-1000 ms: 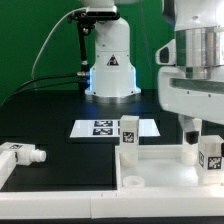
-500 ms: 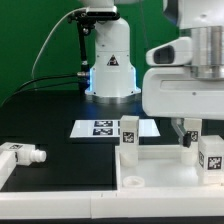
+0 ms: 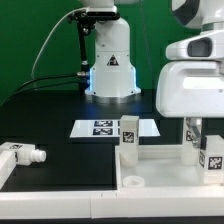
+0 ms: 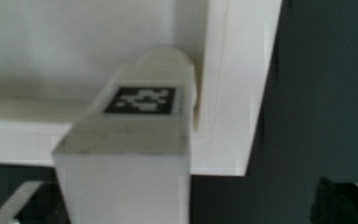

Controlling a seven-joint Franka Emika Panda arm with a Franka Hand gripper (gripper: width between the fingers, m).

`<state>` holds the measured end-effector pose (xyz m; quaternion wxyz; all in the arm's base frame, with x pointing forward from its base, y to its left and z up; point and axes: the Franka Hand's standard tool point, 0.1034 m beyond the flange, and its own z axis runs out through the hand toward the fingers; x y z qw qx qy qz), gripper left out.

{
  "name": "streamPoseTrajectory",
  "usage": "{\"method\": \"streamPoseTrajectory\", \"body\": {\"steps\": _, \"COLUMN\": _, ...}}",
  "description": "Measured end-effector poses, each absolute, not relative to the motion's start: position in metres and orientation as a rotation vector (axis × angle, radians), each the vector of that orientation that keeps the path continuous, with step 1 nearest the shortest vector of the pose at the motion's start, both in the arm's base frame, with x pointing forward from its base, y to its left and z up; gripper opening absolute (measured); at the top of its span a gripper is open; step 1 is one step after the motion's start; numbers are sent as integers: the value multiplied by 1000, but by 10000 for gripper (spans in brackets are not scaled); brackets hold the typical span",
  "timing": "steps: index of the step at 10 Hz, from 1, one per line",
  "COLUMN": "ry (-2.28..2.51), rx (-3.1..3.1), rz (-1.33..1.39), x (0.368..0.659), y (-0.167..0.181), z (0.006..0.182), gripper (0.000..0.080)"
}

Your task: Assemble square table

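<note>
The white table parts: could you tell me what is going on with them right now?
The robot arm is partway through building a small square table. The panel lies flat, with a first leg, a second leg and a third leg standing upright at three of its corners. The gripper hangs right at the second leg; it isn't holding it. A fourth leg lies loose at the exterior view's left.
</note>
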<state>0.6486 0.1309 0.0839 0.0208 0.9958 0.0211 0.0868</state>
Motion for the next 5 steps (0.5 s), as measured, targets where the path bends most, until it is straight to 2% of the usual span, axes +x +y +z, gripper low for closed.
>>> {"method": "streamPoseTrajectory", "body": {"steps": 1, "ry": 62, "rx": 3087, "rz": 269, "x": 649, "y": 130, "z": 84, "gripper": 521}}
{"method": "streamPoseTrajectory", "body": {"steps": 2, "ry": 3, "rx": 3092, "rz": 271, "x": 649, "y": 129, "z": 84, "gripper": 521}}
{"method": "streamPoseTrajectory", "body": {"steps": 3, "ry": -162, "rx": 3093, "rz": 277, "x": 650, "y": 126, "z": 85, "gripper": 383}}
{"method": "streamPoseTrajectory", "body": {"steps": 4, "ry": -266, "rx": 3085, "rz": 278, "x": 650, "y": 121, "z": 85, "gripper": 292}}
{"method": "streamPoseTrajectory", "body": {"steps": 5, "ry": -384, "rx": 3077, "rz": 280, "x": 650, "y": 120, "z": 84, "gripper": 292}}
